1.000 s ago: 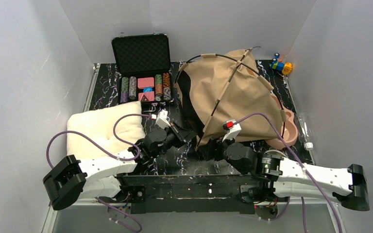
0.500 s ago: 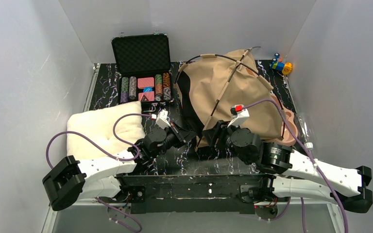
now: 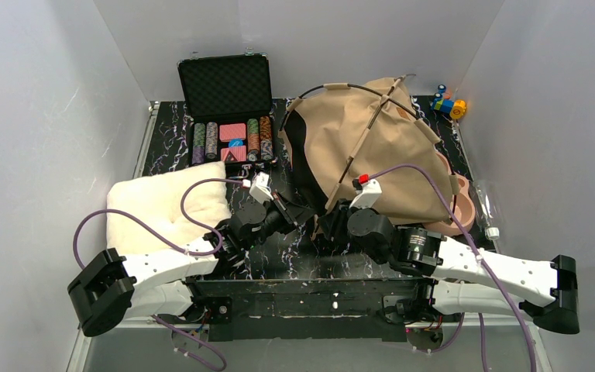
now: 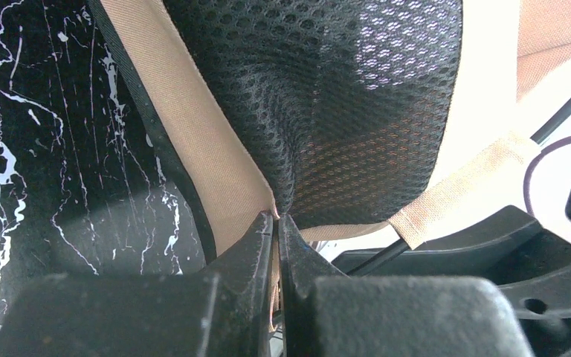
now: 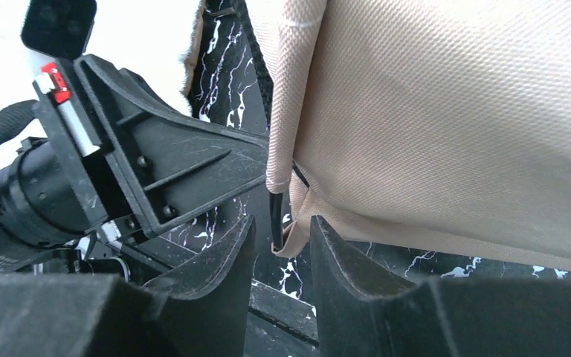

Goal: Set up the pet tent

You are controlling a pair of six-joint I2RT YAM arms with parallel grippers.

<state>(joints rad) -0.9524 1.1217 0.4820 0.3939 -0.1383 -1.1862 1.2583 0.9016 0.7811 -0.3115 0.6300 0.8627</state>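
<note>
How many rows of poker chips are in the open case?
4. Two rows lie left of the pink cards, two right; others may be hidden.

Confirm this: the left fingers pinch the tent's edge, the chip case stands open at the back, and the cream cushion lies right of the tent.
Not quite. The cushion lies left of the pet tent, as the top external view shows. The left fingers do pinch its edge, and the chip case stands open at the back.
</note>
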